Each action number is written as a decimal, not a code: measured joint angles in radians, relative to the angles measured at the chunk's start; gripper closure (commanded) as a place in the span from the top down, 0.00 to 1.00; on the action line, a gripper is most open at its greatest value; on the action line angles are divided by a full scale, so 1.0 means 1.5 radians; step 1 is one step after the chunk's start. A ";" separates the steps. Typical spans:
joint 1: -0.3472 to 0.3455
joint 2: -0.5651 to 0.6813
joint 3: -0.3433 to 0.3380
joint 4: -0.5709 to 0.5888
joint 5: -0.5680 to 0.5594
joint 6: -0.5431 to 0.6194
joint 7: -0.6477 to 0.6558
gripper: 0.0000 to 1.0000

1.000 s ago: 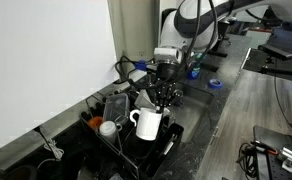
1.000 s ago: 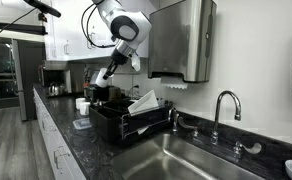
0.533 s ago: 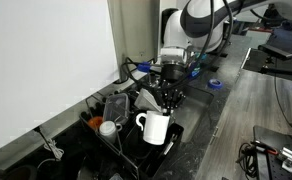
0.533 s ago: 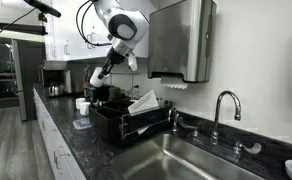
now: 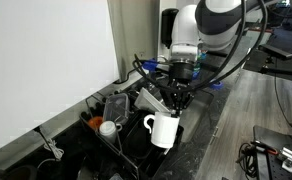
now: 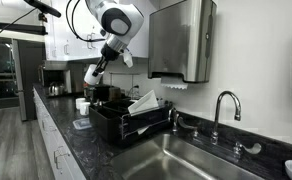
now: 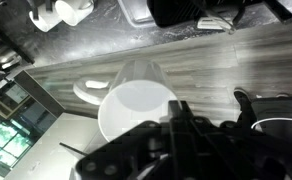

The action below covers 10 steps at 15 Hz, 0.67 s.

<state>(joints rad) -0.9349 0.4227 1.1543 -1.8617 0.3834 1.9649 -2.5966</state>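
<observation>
Gripper (image 5: 177, 104) clamped on the mug (image 5: 163, 131) rim, hanging over the rack's (image 6: 111, 125) outer edge by the bench (image 5: 201, 122) front; open floor (image 5: 248, 100) beyond.

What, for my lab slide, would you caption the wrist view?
Shut gripper holds a white mug by its rim, with wood-look floor beyond.

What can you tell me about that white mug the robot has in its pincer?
The white mug looks like plain glossy ceramic, with a loop handle on one side. It hangs in the air, mouth up and roughly upright, over the edge of the black dish rack on the dark counter. The pincer is shut on its rim from above, and nothing else touches it. The wrist view looks straight into its mouth and shows it empty.
</observation>
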 measured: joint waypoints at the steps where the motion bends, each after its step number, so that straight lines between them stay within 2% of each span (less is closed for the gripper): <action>1: -0.011 0.000 0.010 -0.007 -0.001 0.013 0.000 0.00; 6: -0.022 0.002 0.019 -0.032 -0.002 0.076 0.000 0.00; 10: -0.020 0.002 0.019 -0.037 -0.005 0.095 0.000 0.00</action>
<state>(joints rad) -0.9646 0.4252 1.1823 -1.9169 0.3760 2.1069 -2.5968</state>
